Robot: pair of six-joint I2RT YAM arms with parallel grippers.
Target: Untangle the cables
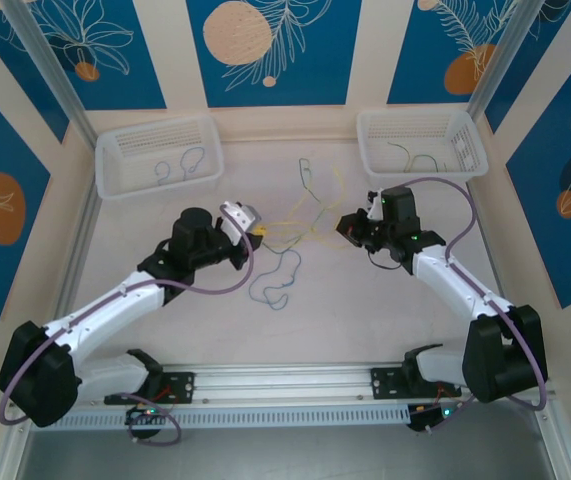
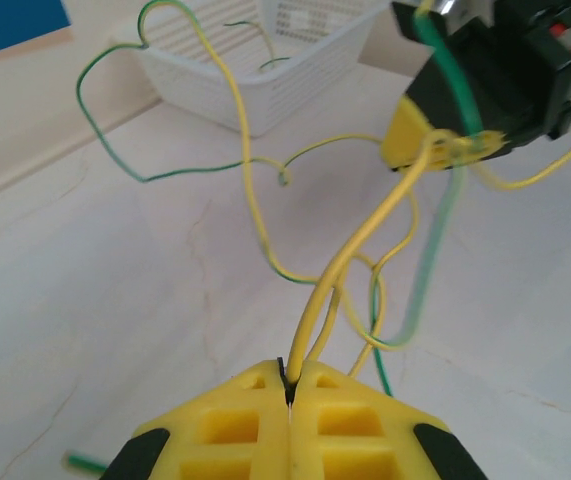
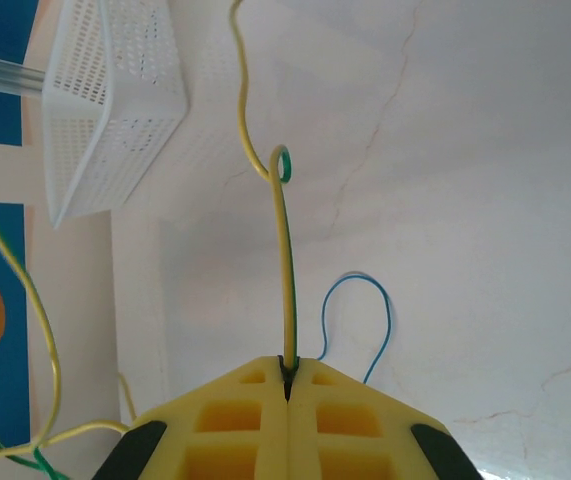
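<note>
The left gripper (image 2: 290, 385) and right gripper (image 3: 287, 375) each clamp yellow cables (image 2: 350, 252); right wrist view adds a blue cable (image 3: 360, 276).

Cables (image 2: 363, 240) strung mid-air across the centre — a barrier; bare table (image 1: 365, 320) nearer

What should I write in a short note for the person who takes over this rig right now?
Left gripper: shut on a yellow cable, which is held up off the table.
Right gripper: shut on a yellow-green cable.
Between them, the yellow and green strands cross and loop around each other.
A blue cable lies loose on the table beside them.
Done, it seems: one cable lies in the left basket and one in the right basket.
Left to do: pull the crossed strands apart, then deal with the blue cable.
</note>
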